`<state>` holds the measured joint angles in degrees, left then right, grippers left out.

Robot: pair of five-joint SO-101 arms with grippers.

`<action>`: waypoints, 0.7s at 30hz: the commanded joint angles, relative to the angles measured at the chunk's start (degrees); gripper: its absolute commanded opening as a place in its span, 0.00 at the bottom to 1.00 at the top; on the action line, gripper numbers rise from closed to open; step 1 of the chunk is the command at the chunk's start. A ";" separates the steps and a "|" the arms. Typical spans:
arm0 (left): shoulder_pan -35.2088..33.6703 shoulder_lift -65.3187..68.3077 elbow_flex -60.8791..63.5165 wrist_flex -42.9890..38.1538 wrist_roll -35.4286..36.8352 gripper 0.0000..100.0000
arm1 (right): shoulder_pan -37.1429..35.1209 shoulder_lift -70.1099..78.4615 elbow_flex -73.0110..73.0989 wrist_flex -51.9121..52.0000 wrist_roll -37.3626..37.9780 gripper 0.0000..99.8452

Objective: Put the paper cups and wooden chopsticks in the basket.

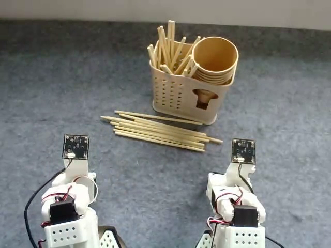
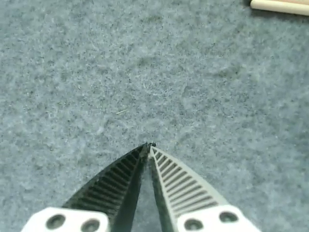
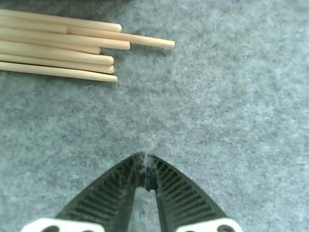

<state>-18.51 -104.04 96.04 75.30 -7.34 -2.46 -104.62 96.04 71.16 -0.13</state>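
A cream perforated basket (image 1: 176,98) stands at the back middle of the grey carpet. Stacked paper cups (image 1: 214,59) sit in its right side and several wooden chopsticks (image 1: 168,49) stick up from its left side. More wooden chopsticks (image 1: 158,132) lie in a loose bundle on the carpet just in front of the basket; their ends (image 3: 72,48) show in the right wrist view, and one end (image 2: 280,5) in the left wrist view. My left gripper (image 2: 148,145) is shut and holds nothing, low over bare carpet. My right gripper (image 3: 146,157) is shut too, a short way from the chopstick ends.
Both arms (image 1: 70,206) (image 1: 235,206) sit near the front edge, left and right of the middle. Grey carpet (image 1: 62,93) covers the whole table, with free room on both sides of the basket.
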 commanded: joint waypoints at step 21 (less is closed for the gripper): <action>-0.75 -0.13 1.10 0.26 -0.18 0.01 | 0.84 -0.84 7.60 0.04 0.18 0.00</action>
<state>-18.51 -104.04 96.04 75.30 -7.34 -2.46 -104.62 96.04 71.16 -0.13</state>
